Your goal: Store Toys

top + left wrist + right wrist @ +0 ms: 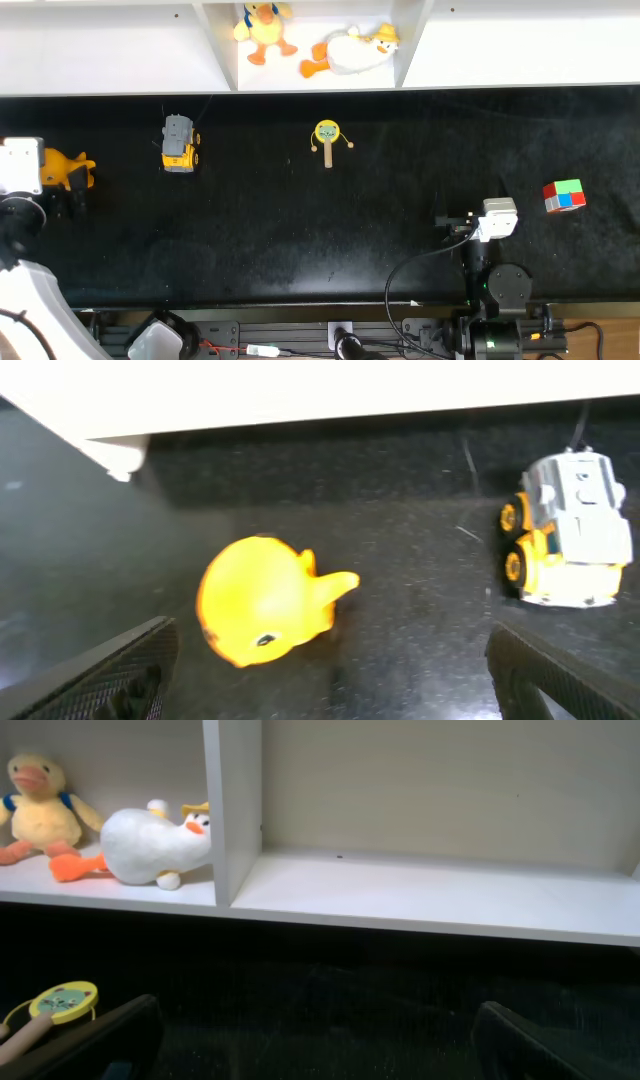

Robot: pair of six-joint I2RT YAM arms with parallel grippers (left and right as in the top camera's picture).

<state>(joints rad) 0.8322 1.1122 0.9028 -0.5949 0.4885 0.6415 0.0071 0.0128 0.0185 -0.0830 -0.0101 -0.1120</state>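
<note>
Black tabletop (300, 230) beneath a white shelf (120, 45), yellow duck (263, 28) and white duck (350, 50) already stored in its middle compartment. Not yet stored, left to right: yellow toy (265, 615) just ahead of the left gripper (335, 670), fingers spread, then truck (178, 143), rattle (327, 135), right gripper (315, 1045) with fingers apart, colour cube (564, 196). No readable writing anywhere.

Looking across the dark table (350, 990) into a white shelf (440, 900). Showing an upright divider (232, 810) splitting it into two compartments. Catching, in one compartment, a yellow plush duck (38, 805) sitting upright against the back wall and a white plush duck (150, 845) lying on its side just beside it, orange feet pointing toward the yellow one. Picking up a small drum rattle (62, 1003) resting on the table near one finger. Holding the right gripper (318, 1015) with fingers spread wide apart.
</note>
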